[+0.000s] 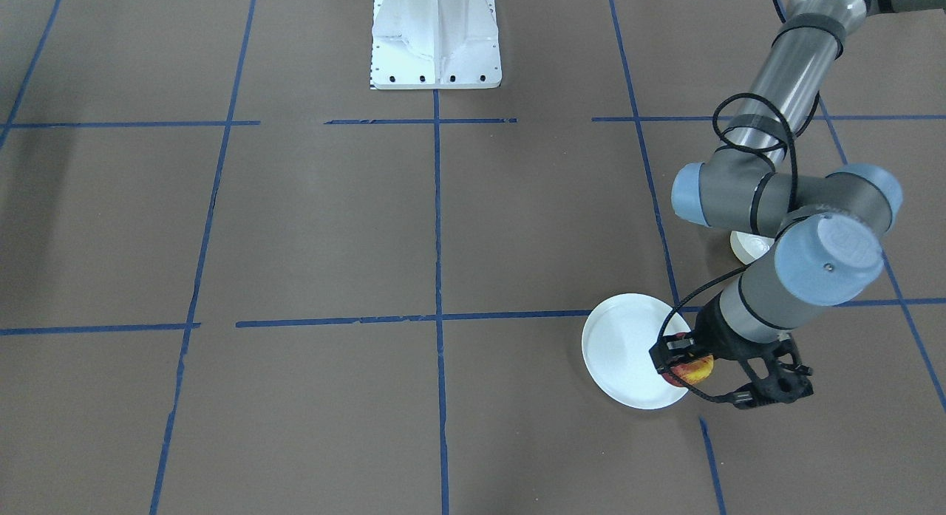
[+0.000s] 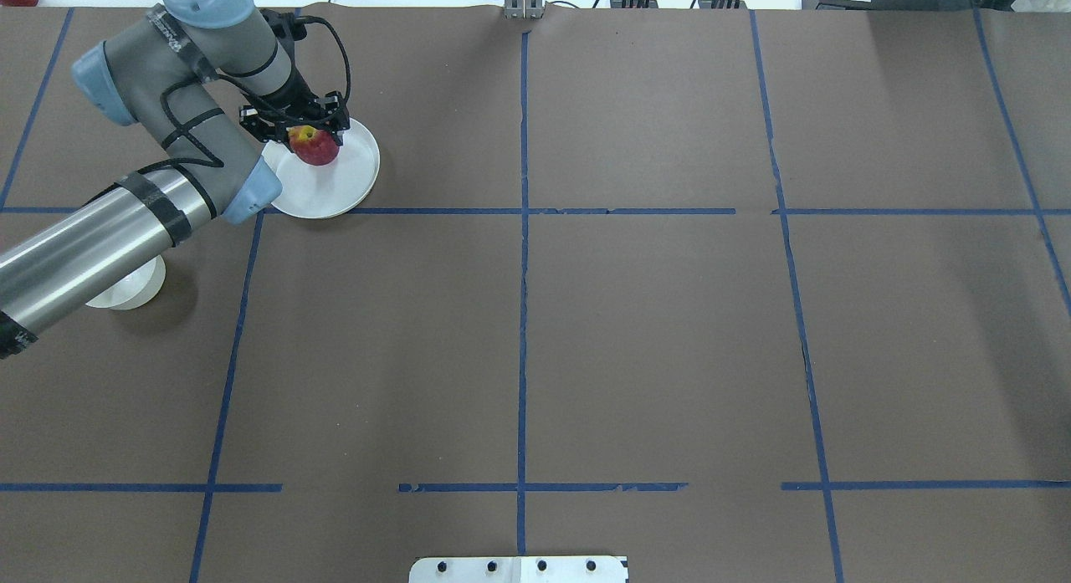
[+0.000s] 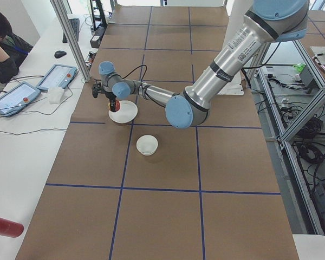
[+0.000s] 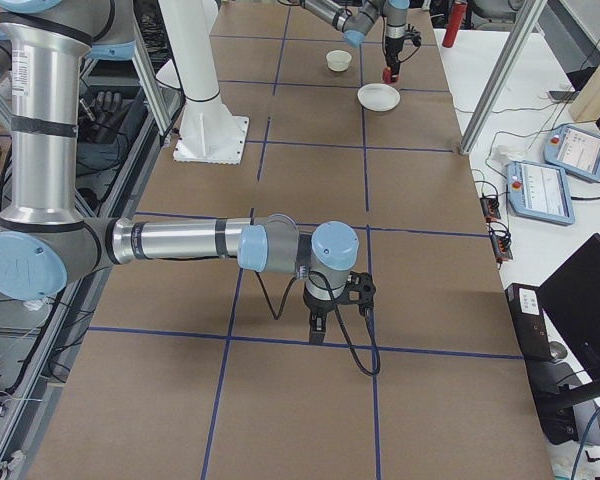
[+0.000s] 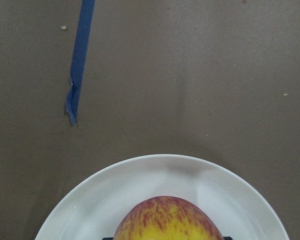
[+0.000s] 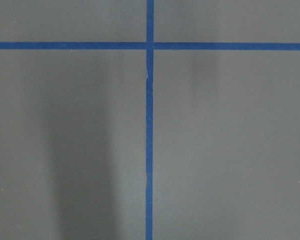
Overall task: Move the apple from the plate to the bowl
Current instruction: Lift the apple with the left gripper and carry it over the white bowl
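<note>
the left gripper [image 2: 308,135] is clamped on the apple [image 2: 315,147], which it holds over the plate [image 2: 339,186] near the rim. the bowl [image 3: 147,144] sits on the bench back toward the robot, slightly leftward, under this arm. the right gripper [image 4: 320,320] is far off, and i cannot tell its state.

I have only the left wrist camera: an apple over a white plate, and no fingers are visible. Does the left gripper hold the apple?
Observer: Yes. In the overhead view the left gripper is shut on the apple, with a finger on each side.
Operator: Where is the bowl? I do not see it.
Observer: The bowl stands empty, apart from the plate, nearer the robot and more to its left.
Operator: And the right arm?
Observer: The right gripper hangs over the table at its other end, far from the plate. I cannot tell whether it is open.
</note>
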### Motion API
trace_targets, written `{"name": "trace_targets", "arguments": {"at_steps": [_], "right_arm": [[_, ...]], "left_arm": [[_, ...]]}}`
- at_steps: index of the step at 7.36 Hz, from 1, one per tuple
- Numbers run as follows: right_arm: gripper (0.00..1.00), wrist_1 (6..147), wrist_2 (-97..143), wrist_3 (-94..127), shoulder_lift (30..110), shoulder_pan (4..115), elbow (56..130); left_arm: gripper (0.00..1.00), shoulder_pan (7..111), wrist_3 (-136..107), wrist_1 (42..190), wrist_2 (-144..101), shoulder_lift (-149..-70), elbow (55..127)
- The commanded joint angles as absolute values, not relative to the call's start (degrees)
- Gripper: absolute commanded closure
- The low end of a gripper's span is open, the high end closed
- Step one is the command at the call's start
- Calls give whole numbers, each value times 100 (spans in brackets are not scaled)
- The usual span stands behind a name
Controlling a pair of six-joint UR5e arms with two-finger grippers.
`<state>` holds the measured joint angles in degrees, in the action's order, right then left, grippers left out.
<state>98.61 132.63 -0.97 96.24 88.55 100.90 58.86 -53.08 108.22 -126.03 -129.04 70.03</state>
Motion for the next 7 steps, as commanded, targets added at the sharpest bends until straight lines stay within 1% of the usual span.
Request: {"name": "trace_targets", "arguments": {"at_steps": [1,2,3,4,5,6,7], "right_arm": [[0,9861,13263,-97,9624,8851,10090],[0,9861,13263,-97,9624,8851,10090],[0,9861,13263,-97,9624,8851,10090],[0,9861,13263,-97,9624,8859,10090],[0,9861,13263,-97,9624,8851,10090],[0,9861,13263,-97,9624,8851,10081],[0,9861,13263,-97,9624,8851,10090]], "left_arm": [[100,6064,-4835,10432,-12595,-11740,8632],[100,6073,-4825,10476,-12595,-10976,9362],[100,6073,-4834,10581,-12386,-10273,9891],[100,6065,-4886,11191,-12088,-9631,10044],[100,6047,-4930,11946,-12059,-9146,9941],[100,5986,-4948,12188,-12050,-8958,9880],[100,5724,-5235,12286,-12032,-8965,9714]]}}
